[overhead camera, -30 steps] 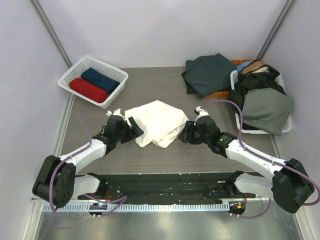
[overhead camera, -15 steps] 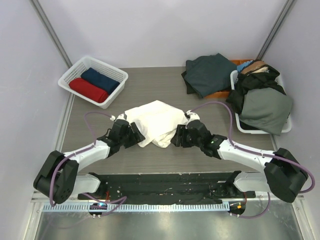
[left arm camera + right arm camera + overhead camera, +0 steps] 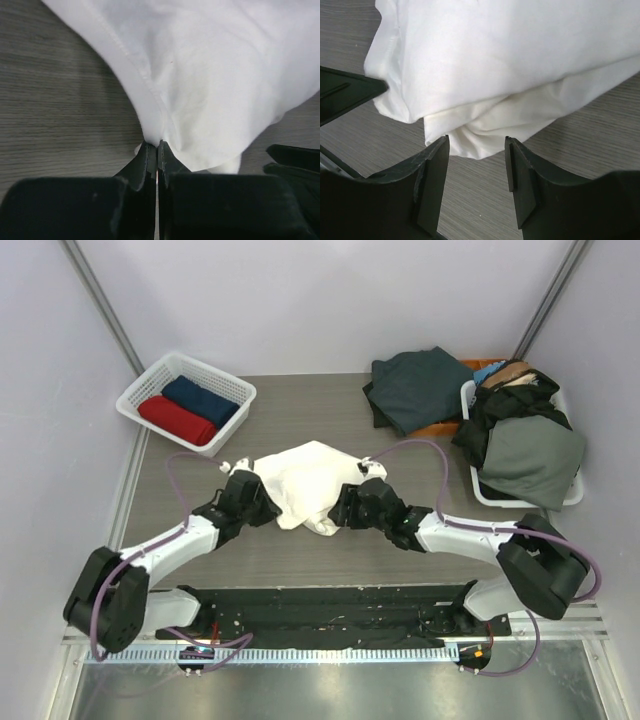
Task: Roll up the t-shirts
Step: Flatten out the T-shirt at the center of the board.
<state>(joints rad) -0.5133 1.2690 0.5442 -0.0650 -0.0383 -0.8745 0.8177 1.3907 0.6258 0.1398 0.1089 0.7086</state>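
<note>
A grey wood-grain worktop [image 3: 300, 400] is seen filling the middle of the overhead view. At the upper right of that frame a heap of dark garments [image 3: 415, 385] is spread partly on the worktop and partly piled in a white bin [image 3: 572, 496]. A cream-white t-shirt [image 3: 305, 480] is bunched into a loose mound at the centre of the worktop, between the two arms that reach in from the bottom edge. No print can be made out on its visible side. At the upper left a white lattice basket [image 3: 148, 378] is set at an angle, and in it a red t-shirt [image 3: 176, 420] and a navy t-shirt [image 3: 200, 400] are laid rolled, side by side and touching. In the left wrist view the left claw [image 3: 158, 146] is seen clenched on a stitched hem of the cream-white t-shirt, its fingers pressed together with the fabric pinched at their tips. In the right wrist view the right claw [image 3: 476, 142] is held released, its fingers spread apart, and the lowest fold of the cream-white t-shirt is seen in the gap at their tips; whether the fold is touched by them cannot be told.
</note>
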